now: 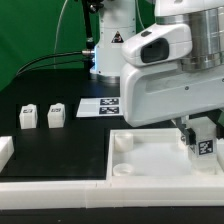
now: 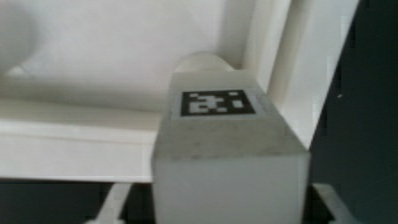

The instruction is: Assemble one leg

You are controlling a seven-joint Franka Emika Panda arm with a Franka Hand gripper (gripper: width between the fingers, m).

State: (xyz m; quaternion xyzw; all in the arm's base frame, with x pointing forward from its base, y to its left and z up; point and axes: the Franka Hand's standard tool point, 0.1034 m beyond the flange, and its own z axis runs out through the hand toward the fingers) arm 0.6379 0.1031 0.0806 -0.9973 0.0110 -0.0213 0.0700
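My gripper (image 1: 203, 136) is shut on a small white leg (image 1: 205, 146) with a black-and-white marker on its face. It holds the leg upright over the near right corner of the large white tray (image 1: 150, 166). In the wrist view the leg (image 2: 221, 150) fills the middle between my gripper's (image 2: 222, 198) two fingers, its marker facing the camera, with the tray's wall and floor (image 2: 89, 110) right behind it. Whether the leg's tip touches the tray is hidden.
Two more white legs (image 1: 27, 116) (image 1: 56, 114) stand on the black table at the exterior view's left. The marker board (image 1: 100, 105) lies behind the tray. A white part (image 1: 5, 150) shows at the left edge. A round socket (image 1: 124, 142) sits in the tray's far left corner.
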